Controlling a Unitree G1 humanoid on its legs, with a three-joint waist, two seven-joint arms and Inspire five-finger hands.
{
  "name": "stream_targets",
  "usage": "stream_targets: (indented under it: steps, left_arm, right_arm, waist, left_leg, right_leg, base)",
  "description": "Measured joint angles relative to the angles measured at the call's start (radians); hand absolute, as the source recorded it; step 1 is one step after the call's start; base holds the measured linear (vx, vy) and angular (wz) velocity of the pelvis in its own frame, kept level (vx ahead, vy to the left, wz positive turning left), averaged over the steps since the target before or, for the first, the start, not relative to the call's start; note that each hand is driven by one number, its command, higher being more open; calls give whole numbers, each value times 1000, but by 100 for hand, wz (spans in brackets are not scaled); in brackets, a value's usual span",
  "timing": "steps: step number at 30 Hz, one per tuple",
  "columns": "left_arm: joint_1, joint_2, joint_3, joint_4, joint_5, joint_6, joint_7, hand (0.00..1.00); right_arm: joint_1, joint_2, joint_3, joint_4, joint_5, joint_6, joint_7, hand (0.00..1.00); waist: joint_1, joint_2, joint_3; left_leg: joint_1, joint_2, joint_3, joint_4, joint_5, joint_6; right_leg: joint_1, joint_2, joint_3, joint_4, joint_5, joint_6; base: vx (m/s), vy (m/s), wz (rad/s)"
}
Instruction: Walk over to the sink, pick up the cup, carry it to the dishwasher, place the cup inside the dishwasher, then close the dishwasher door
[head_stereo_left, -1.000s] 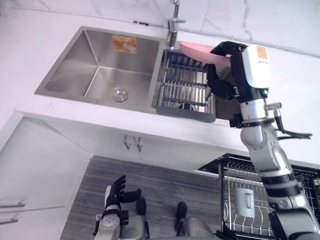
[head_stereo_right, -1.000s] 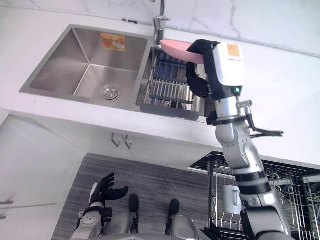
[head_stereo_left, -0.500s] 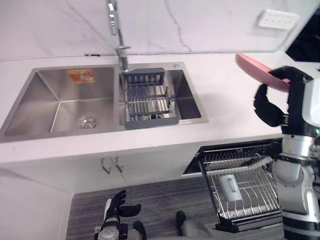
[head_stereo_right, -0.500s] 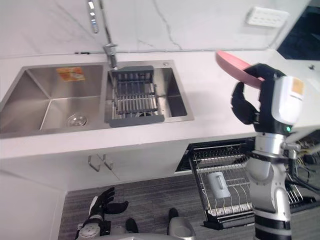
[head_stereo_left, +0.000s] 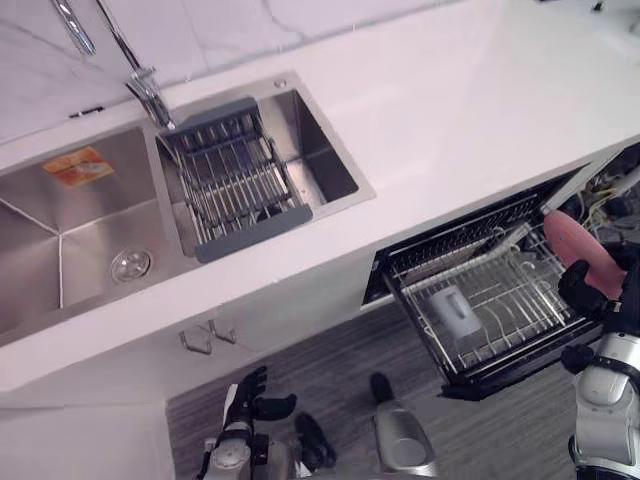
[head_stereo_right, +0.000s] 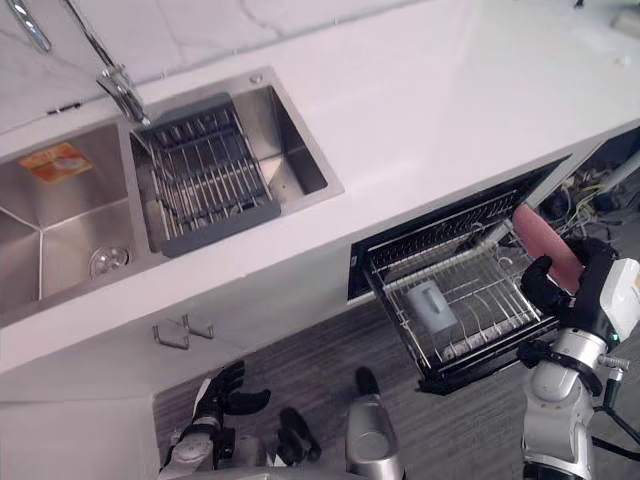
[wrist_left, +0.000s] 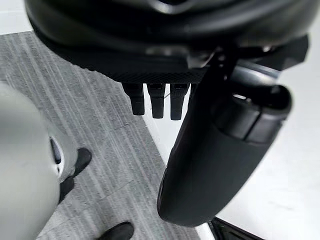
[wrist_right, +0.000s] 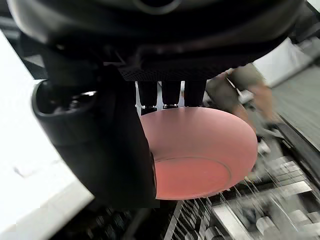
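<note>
Now, right hand (head_stereo_left: 580, 292) clamped on a pink dish (wrist_right: 200, 150), thumb against its rim, beside the pulled-out dishwasher rack (head_stereo_left: 505, 262), a pale cup (head_stereo_left: 453, 312) lying in that rack, left hand (head_stereo_left: 248, 396) low above the floor, fingers loosely spread.

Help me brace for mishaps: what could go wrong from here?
1. The right hand pinches the pink dish by its edge; it could slip, and the left hand hangs too low to catch it.
2. The dish hangs near the pulled-out rack and could knock its rim or the cup in it.
</note>
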Motion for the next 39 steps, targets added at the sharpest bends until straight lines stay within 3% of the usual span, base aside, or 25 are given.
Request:
stream_targets:
  steps: [5,17,18,30,36,39]
  left_arm:
    - [-32,2,-5,-16,-2,-1,0,90]
    - [-152,4,-45,-75,-21,-21,5,90]
    - [-156,4,-45,-75,-21,-21,5,90]
    - [-201,-2,-45,-73,-21,-21,29,90]
    - [-214,-4,-42,-74,-21,-20,38,90]
    - [-215,-3,-34,-75,-21,-18,34,90]
  right_arm:
    - [-48,-1,1,45,59,0,8,30]
    - [-196,-46,98,242,138,-12,41,30]
    - [-198,-45,100,249,138,-12,44,90]
    - [-228,-17,100,241,138,15,43,90]
    - [-158,52,91,47,199,18,41,90]
    - [-73,83,90,-86,216,14,58,90]
  waist:
    - [12,0,50]
    - [85,14,132]
    - [89,16,133]
    - [109,15,144]
    - [116,10,147]
    - [114,-4,155]
  left_leg:
    - [-64,17,-1,33,-2,-1]
    - [-154,50,1,90,-4,1]
    - [-158,50,1,92,-5,1]
    - [-173,62,3,120,-12,1]
    - [-175,81,4,153,-29,-1]
    - [-159,93,3,171,-40,-2]
  right_leg:
    - [-66,-3,-31,35,-2,-4]
    - [-168,3,-66,111,-15,-5]
    - [-173,3,-66,116,-16,-5]
    - [-194,1,-76,151,-30,-6]
    - [-187,8,-82,159,-30,-6]
    - [-165,14,-86,165,-37,-10]
  base:
    - [2,-4,1]
    - [33,-19,2]
    - [-1,-20,3]
    - [3,-5,0]
    - [0,0,0]
    - [0,0,0]
